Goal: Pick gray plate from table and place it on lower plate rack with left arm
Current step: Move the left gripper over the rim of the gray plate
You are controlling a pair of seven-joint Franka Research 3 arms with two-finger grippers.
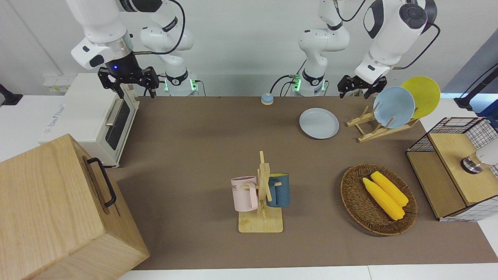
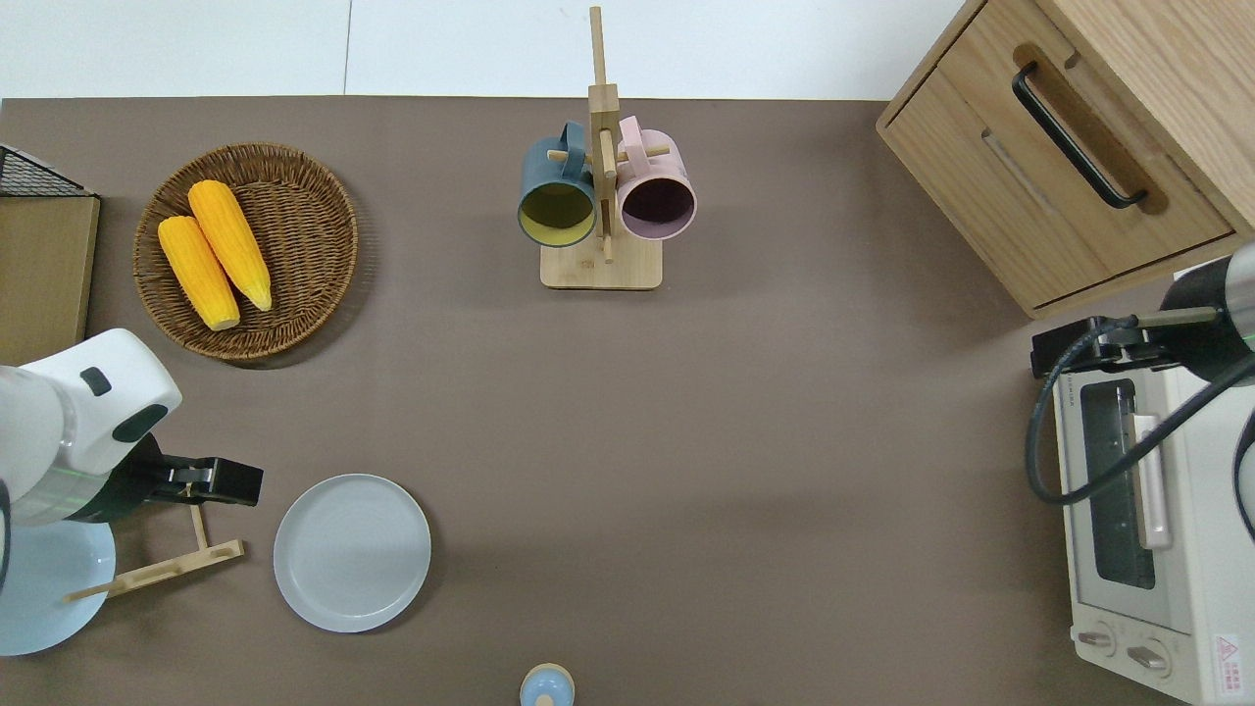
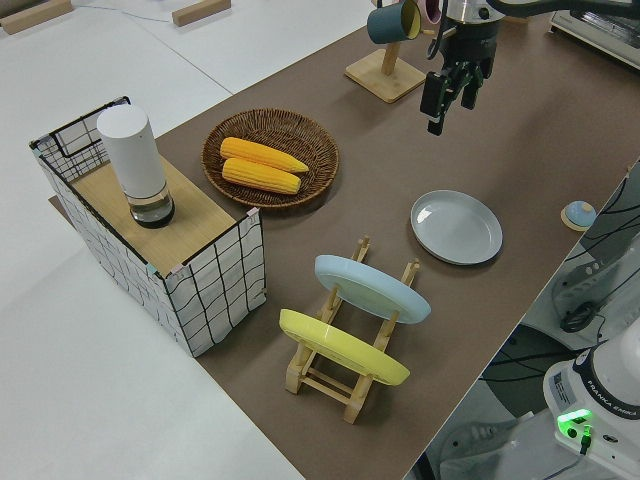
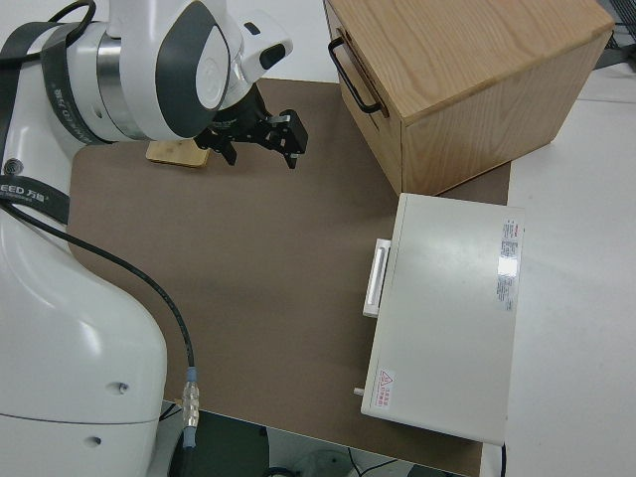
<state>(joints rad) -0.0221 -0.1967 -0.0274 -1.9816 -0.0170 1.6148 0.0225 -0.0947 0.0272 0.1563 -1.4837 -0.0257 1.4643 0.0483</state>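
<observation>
Lying flat on the counter (image 2: 686,441), gray plate (image 2: 352,552) sits beside the lower plate rack (image 2: 157,569), toward the right arm's end. Left end effector (image 2: 230,482) hangs over the rack's end, fingers spread, empty. Right arm parked.

Smooth matt gray plate (image 1: 319,123), light bare-wood lower plate rack (image 1: 374,128), rough woven wicker basket (image 1: 358,202)

The left arm (image 1: 393,35) bends down from its base, its tool (image 1: 362,87) hanging in the air over the lower plate rack (image 2: 162,564), fingers parted and holding nothing. The right arm is parked.
</observation>
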